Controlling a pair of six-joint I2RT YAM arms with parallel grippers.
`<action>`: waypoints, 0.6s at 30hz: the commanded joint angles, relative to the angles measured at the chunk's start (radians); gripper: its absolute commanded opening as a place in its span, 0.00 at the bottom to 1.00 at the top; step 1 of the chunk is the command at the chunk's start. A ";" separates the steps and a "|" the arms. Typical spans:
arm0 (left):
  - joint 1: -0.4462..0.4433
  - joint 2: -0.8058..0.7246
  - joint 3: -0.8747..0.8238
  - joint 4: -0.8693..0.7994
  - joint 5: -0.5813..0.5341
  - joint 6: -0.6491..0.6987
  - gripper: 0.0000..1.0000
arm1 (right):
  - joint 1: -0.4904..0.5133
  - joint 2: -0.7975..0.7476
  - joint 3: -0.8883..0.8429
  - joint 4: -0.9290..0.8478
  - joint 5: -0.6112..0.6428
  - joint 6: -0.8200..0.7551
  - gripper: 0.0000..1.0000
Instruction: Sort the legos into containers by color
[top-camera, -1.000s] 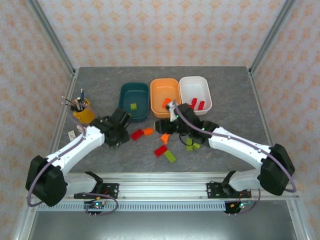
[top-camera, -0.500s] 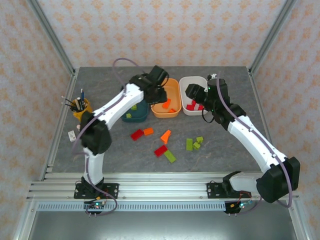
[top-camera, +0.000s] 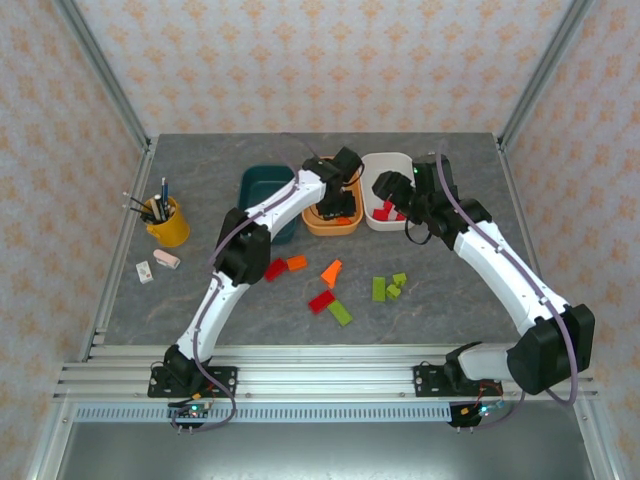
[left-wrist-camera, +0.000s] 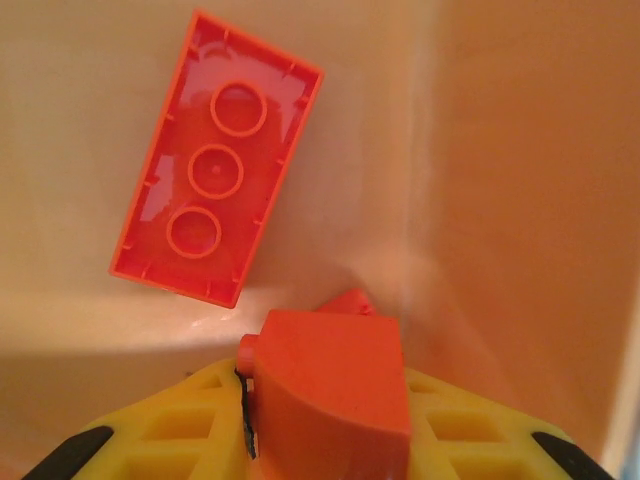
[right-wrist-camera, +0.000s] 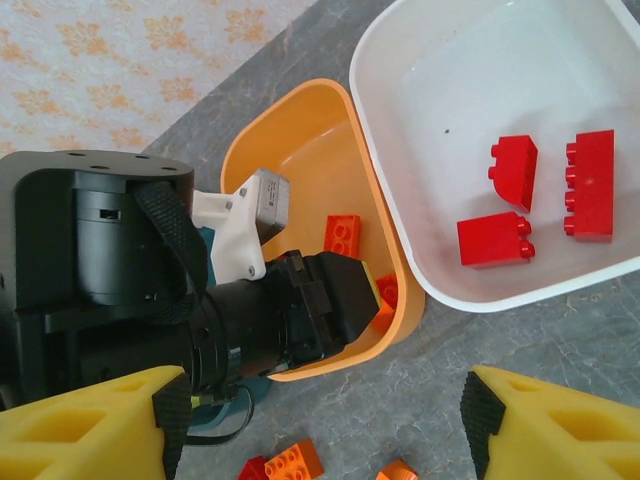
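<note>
My left gripper (left-wrist-camera: 325, 400) is shut on a small orange brick (left-wrist-camera: 330, 375), low inside the orange tub (top-camera: 318, 226), next to an orange brick (left-wrist-camera: 215, 175) lying there. In the top view the left gripper (top-camera: 340, 208) sits in that tub. My right gripper (right-wrist-camera: 325, 415) stands open and holds nothing, hovering at the near edge of the white tub (right-wrist-camera: 480, 60), which holds three red bricks (right-wrist-camera: 495, 240). The right gripper (top-camera: 392, 198) hangs over the white tub (top-camera: 395, 158). The teal tub (top-camera: 262, 185) stands left of the orange one. Loose red (top-camera: 275, 269), orange (top-camera: 331, 272) and green bricks (top-camera: 379, 289) lie on the table.
A yellow cup with pens (top-camera: 168, 225) stands at the left, with two small pale items (top-camera: 165, 260) beside it. The left arm's wrist (right-wrist-camera: 150, 300) is close beside the right gripper. Metal frame posts edge the grey table (top-camera: 470, 290).
The left arm has swung from the table up into the orange tub with its brick. The right arm has moved from the table's middle to the white tub, and its jaws have widened.
</note>
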 joint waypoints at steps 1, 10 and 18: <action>-0.002 -0.003 0.018 -0.031 0.018 0.022 0.35 | -0.002 -0.030 0.003 -0.030 -0.003 0.012 0.74; -0.001 -0.071 0.030 -0.045 -0.006 0.026 0.59 | -0.002 -0.039 0.006 -0.057 -0.004 -0.020 0.74; -0.001 -0.216 0.023 -0.063 -0.050 0.020 0.69 | -0.002 -0.086 0.003 -0.115 0.006 -0.078 0.73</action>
